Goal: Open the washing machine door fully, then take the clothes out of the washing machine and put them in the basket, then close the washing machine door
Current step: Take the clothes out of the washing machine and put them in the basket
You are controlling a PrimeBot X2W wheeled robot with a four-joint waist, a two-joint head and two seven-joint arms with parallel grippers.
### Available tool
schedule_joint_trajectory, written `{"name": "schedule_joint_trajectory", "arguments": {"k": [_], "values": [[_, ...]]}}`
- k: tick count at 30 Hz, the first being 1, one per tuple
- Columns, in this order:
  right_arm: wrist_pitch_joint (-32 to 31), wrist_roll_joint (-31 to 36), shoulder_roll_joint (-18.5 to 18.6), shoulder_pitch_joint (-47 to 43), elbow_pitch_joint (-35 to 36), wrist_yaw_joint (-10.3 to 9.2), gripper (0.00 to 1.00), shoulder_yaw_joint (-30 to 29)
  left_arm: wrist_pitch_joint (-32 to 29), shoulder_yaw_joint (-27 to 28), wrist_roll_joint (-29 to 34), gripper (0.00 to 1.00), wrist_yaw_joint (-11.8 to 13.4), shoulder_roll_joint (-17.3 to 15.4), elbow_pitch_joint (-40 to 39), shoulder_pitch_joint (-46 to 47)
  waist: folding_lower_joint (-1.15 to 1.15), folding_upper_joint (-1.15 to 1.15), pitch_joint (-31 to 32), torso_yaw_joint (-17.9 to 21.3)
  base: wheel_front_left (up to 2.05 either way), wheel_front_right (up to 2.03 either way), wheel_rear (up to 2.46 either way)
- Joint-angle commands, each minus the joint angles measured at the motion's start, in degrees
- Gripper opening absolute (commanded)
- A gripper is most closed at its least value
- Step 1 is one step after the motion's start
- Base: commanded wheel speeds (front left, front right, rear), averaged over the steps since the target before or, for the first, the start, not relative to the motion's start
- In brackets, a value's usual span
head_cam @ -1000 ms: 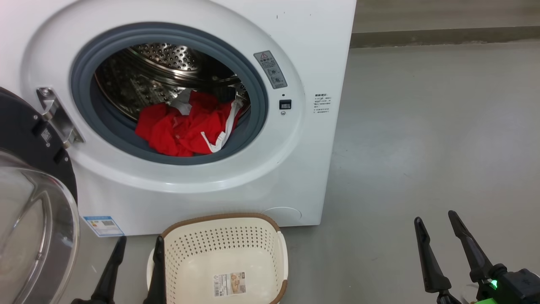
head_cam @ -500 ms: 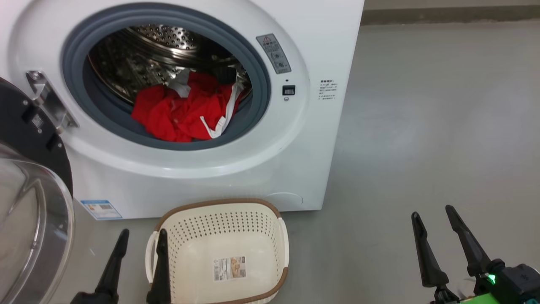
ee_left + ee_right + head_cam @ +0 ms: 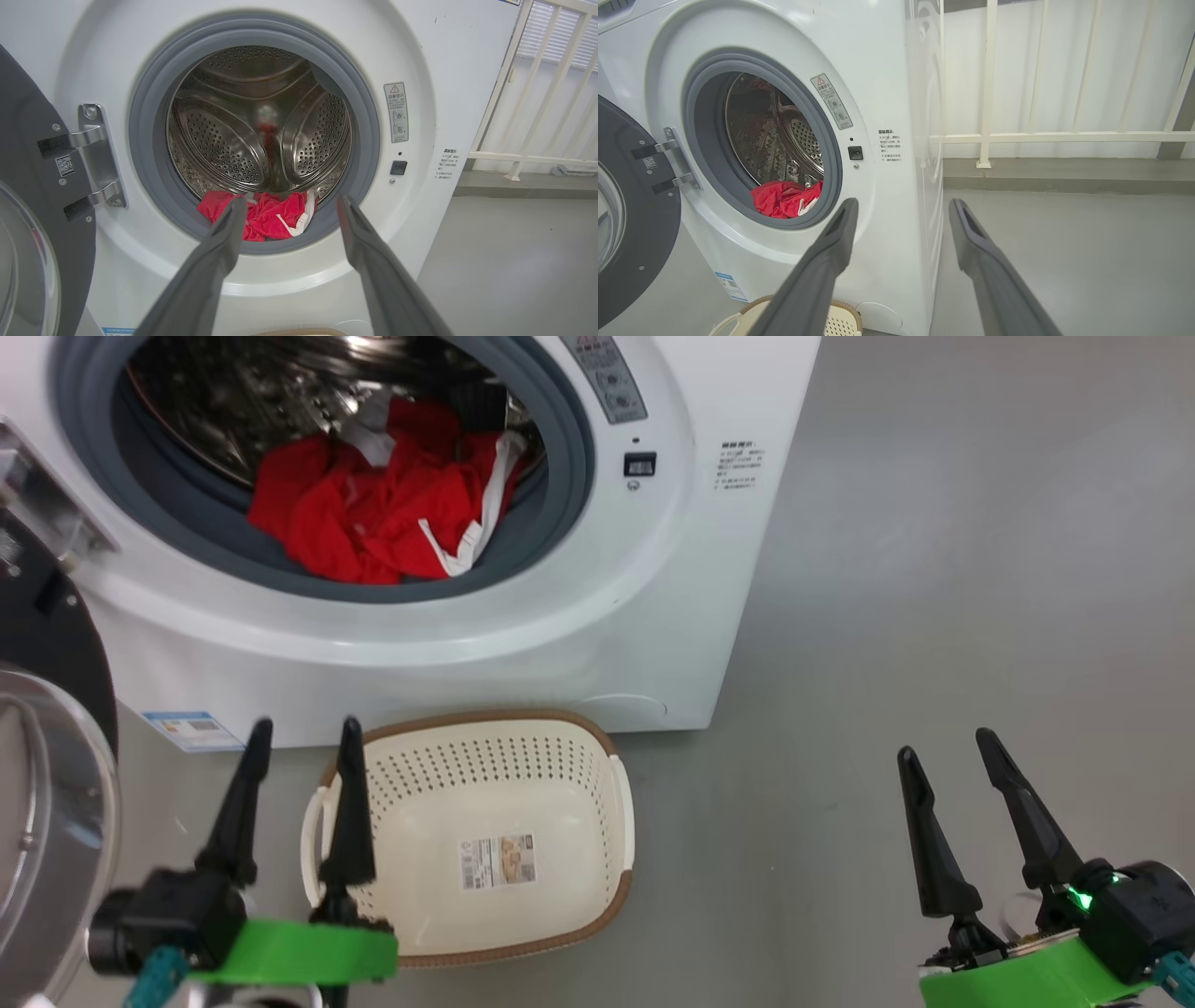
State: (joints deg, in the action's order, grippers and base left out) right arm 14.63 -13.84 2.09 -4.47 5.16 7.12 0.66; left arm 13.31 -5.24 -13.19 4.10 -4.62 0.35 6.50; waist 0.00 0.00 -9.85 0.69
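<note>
I have two grippers, each with two dark fingers. My left gripper [image 3: 304, 726] hangs with its jaws spread and empty. In the head view one of its fingers crosses the left rim of the one basket [image 3: 485, 717], which stands on the floor [image 3: 934, 569] just in front of the one washing machine [image 3: 653, 616]. My right gripper [image 3: 943, 743] is likewise spread and empty, over floor well to the right of the basket. The one washing machine door [image 3: 28, 154] stands swung open at the left on two hinge arms [image 3: 88, 137]. The clothes [image 3: 364, 513] lie as one red heap with white bands at the front of the drum [image 3: 219, 140]; I cannot tell how many garments there are. One barcode sticker [image 3: 499, 861] lies inside the basket.
</note>
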Motion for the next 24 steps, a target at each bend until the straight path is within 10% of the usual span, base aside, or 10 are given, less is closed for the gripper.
{"name": "schedule_joint_trajectory", "arguments": {"k": [1,24], "values": [[0.36,0.68,0.78,2.26,1.65,0.36,1.0,1.41,0.7,2.21,-0.53,1.0,0.54,-0.54,-0.72,3.12,0.0,0.0,-2.3,0.58,0.0,0.0,0.0],[0.37,1.17,0.78,7.09,1.76,0.36,1.0,3.24,1.54,4.01,-0.24,1.0,-1.88,-5.62,19.59,30.0,0.0,0.0,-11.46,3.66,0.0,0.0,0.0]]}}
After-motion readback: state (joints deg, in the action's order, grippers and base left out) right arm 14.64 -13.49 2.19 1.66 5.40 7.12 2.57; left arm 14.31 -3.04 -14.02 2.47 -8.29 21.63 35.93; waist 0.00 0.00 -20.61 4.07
